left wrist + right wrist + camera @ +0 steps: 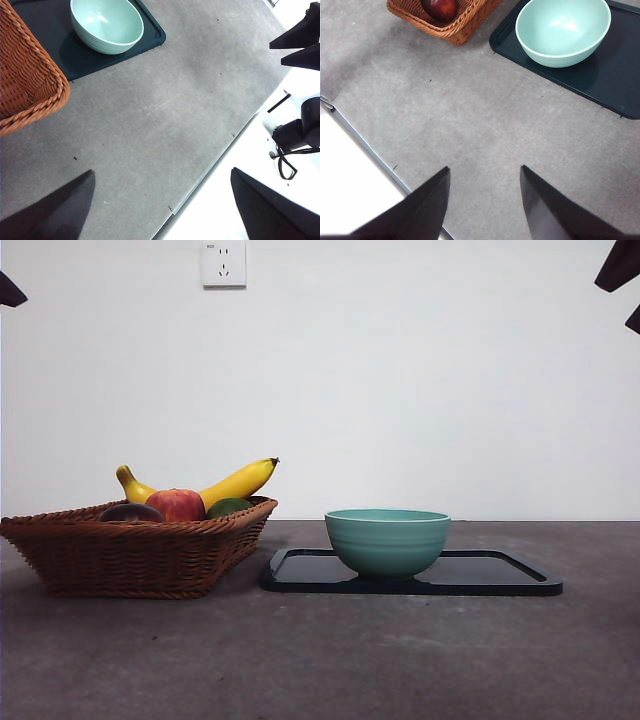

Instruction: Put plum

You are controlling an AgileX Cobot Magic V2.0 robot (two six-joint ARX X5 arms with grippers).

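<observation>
The plum lies dark and rounded at the near left of the wicker basket, beside a red apple. In the right wrist view the plum shows glossy maroon in a corner of the basket. My left gripper hangs open over bare table near its edge, with the basket off to one side. My right gripper is also open and holds nothing, a good way from the basket. Both arms show only as black tips in the front view's top corners.
A banana and a green fruit also lie in the basket. A teal bowl stands on a dark tray right of the basket. A wall socket is on the back wall.
</observation>
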